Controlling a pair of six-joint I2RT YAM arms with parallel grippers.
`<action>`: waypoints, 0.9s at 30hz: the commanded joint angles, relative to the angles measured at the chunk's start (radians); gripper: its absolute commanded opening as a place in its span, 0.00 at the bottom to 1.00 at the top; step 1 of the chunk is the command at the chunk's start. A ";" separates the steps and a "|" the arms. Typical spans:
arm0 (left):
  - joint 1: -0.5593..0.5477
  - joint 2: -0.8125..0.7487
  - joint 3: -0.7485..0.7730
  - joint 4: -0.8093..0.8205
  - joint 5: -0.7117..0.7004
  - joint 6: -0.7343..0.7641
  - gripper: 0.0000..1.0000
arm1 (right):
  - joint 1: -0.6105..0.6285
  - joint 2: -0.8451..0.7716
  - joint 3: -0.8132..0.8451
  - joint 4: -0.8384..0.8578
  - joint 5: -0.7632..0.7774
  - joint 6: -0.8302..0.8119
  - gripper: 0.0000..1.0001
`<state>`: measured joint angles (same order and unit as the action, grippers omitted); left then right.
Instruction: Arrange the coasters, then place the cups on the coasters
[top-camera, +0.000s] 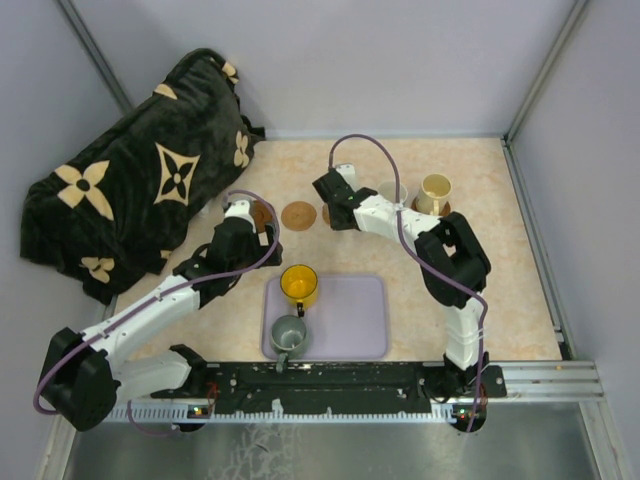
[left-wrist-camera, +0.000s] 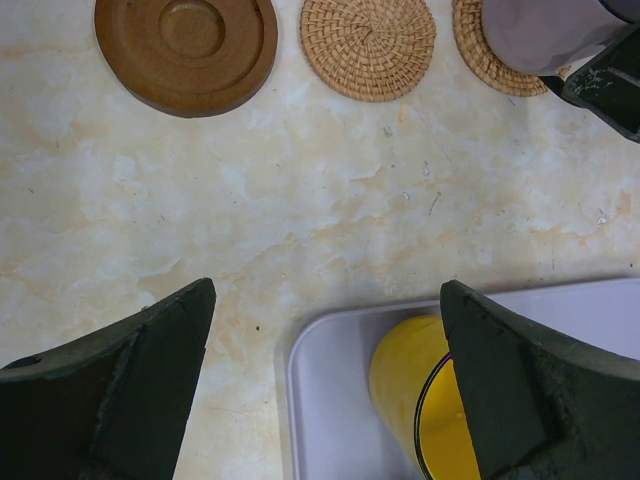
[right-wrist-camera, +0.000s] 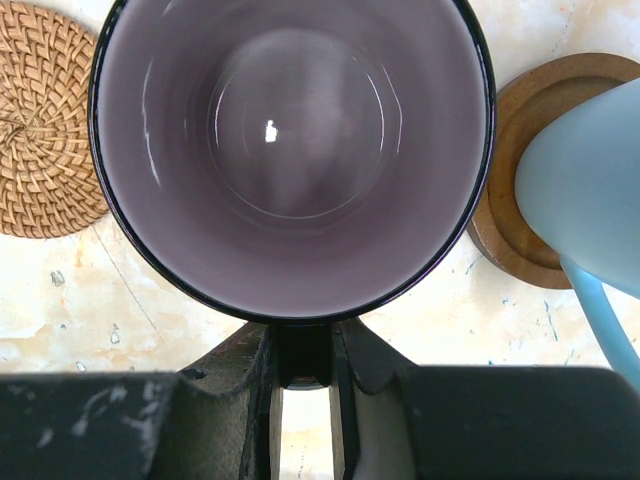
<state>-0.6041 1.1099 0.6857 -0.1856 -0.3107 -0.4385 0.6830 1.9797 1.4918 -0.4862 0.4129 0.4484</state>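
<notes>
Two arms: right end effector (right-wrist-camera: 303, 365) clenched on mauve cup (right-wrist-camera: 290, 150) handle; left end effector (left-wrist-camera: 328, 295) spread wide nr yellow cup (left-wrist-camera: 400, 390).

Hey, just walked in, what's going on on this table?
The right gripper grips the mauve cup by its handle over a woven coaster, beside the light blue cup and cream cup, already on theirs. The left gripper hangs open above the edge of the tray near the yellow cup. The grey-green cup sits in the tray too. A wooden coaster and another woven coaster are bare.
</notes>
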 joint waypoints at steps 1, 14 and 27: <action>0.004 0.005 -0.012 0.012 0.016 -0.008 1.00 | -0.010 -0.022 0.034 0.090 0.019 0.006 0.00; 0.004 0.005 -0.015 0.011 0.019 -0.011 1.00 | -0.013 -0.015 0.039 0.073 0.014 0.013 0.06; 0.004 0.002 -0.018 0.002 0.024 -0.016 1.00 | -0.013 -0.010 0.040 0.064 0.026 0.018 0.39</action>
<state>-0.6041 1.1126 0.6754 -0.1856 -0.2974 -0.4484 0.6823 1.9800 1.4925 -0.4545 0.4141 0.4583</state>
